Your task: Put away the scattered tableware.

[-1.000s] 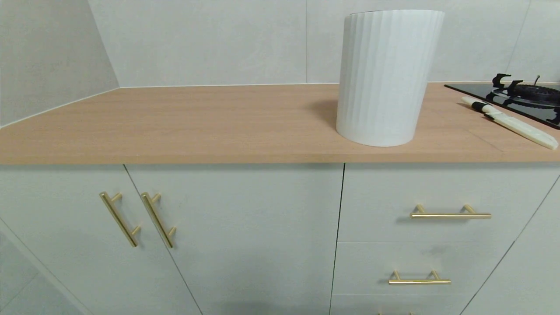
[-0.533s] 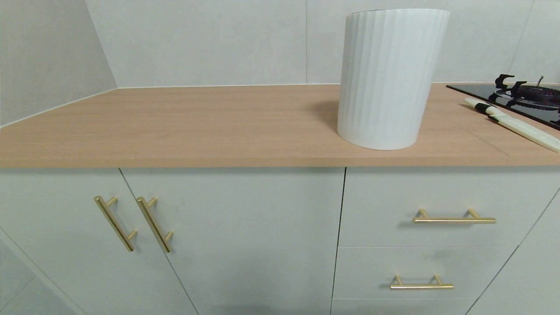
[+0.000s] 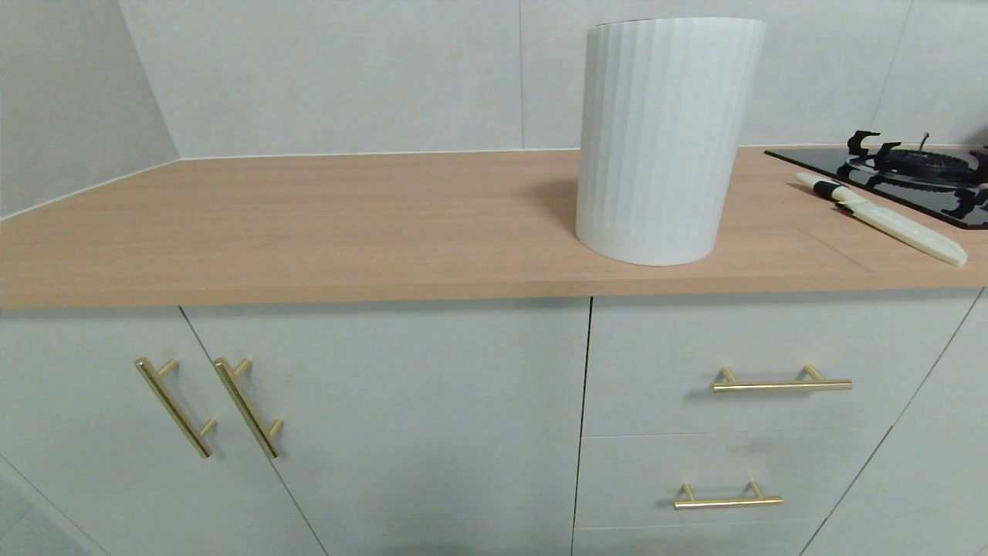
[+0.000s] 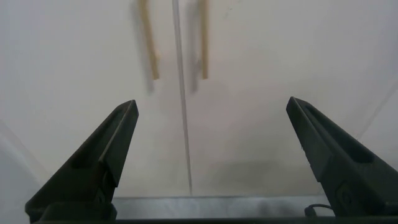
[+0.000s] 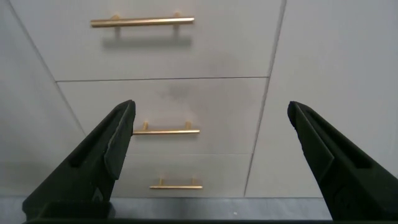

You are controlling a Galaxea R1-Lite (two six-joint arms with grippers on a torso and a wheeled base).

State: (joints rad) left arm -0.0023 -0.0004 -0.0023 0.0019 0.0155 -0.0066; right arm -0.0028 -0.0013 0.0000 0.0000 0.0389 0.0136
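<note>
left gripper point(image 4: 212, 104): jaws wide apart, empty, facing cupboard doors point(image 4: 261, 74) | right gripper point(image 5: 211, 106): jaws wide apart, empty, facing drawers point(image 5: 186, 99) | knife point(image 3: 880, 218): flat on counter point(image 3: 347, 224), just beside stove point(image 3: 918, 174), right of upright white ribbed container point(image 3: 664, 139)

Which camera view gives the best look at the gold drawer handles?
The right wrist view: it shows three drawer handles head-on, one above another. The head view shows two of them, from above and at an angle. The left wrist view faces the pair of cabinet door handles instead.
</note>
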